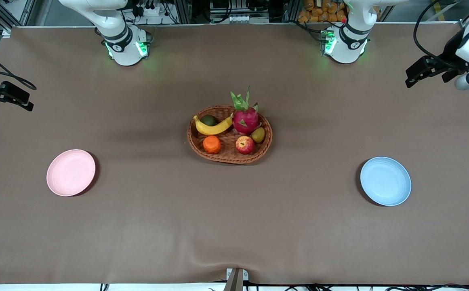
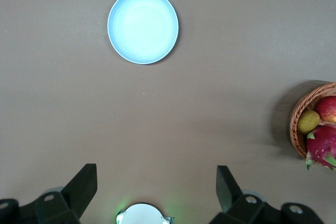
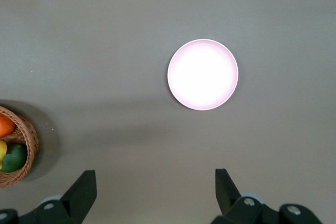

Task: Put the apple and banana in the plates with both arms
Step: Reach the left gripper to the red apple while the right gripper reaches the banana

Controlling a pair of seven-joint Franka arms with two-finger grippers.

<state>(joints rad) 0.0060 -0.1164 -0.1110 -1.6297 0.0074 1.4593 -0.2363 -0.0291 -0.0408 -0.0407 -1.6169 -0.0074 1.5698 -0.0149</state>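
**Nothing plated yet, both arms parked at the table ends**

We're looking at a start line here. The basket (image 1: 229,135) sits mid-table, and everything is in it: the banana (image 1: 212,126) lies along the part nearer the robot bases, toward the right arm's end, with a dark green fruit (image 1: 209,120) tucked against it. The apple (image 1: 245,144) rests nearer the front camera, just beside the orange (image 1: 211,144) and a small olive fruit (image 1: 258,135), with the dragon fruit (image 1: 245,118) standing above them.

And the plates? Both bare. The pink plate (image 1: 71,172) waits toward the right arm's end, the blue plate (image 1: 385,181) toward the left arm's end, each well apart from the basket.

The left gripper (image 2: 156,187) hangs high over the table between the blue plate and its own base, fingers spread wide and holding nothing. The right gripper (image 3: 155,190) mirrors it over the pink plate's end, fingers likewise spread and empty.

So we'd call progress nil: neither fruit grasped, neither fruit moved. All of it remains: two reaches into the basket, two lifts, two carries outward, two releases. We'd guess the banana suits the right arm and the apple the left, given which side of the basket each one lies on.
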